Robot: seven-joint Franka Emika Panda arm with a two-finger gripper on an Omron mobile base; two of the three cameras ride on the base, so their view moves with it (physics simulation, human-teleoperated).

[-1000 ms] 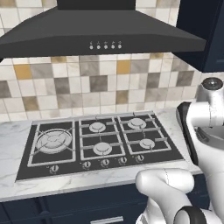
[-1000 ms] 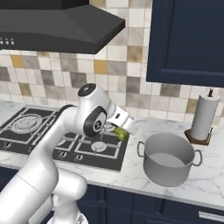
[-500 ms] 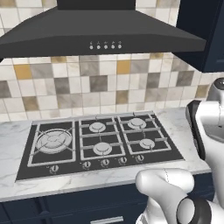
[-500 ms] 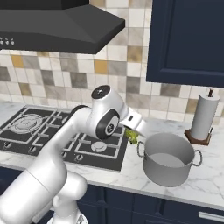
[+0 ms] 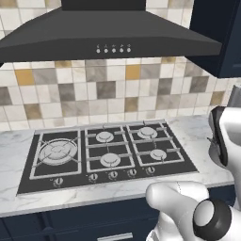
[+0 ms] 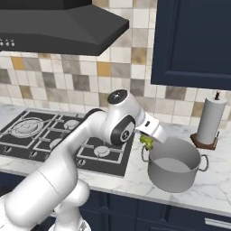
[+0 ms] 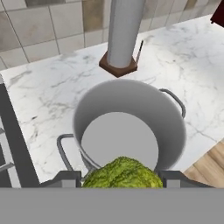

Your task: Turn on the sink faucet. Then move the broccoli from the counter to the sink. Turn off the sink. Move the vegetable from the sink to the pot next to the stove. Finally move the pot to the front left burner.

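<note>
I pinch the broccoli [image 7: 122, 173] in my gripper [image 6: 149, 139], just above the near-left rim of the pot [image 6: 173, 164] on the counter [image 6: 212, 185] beside the stove [image 5: 106, 153]. Next: centre over the pot, then release.

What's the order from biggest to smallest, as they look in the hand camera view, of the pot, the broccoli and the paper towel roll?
1. pot, clearly the largest.
2 and 3. paper towel roll and broccoli: unsure. The roll is cut off at the top, and the broccoli, in the gripper, sits closest to the camera and is partly hidden below.
</note>
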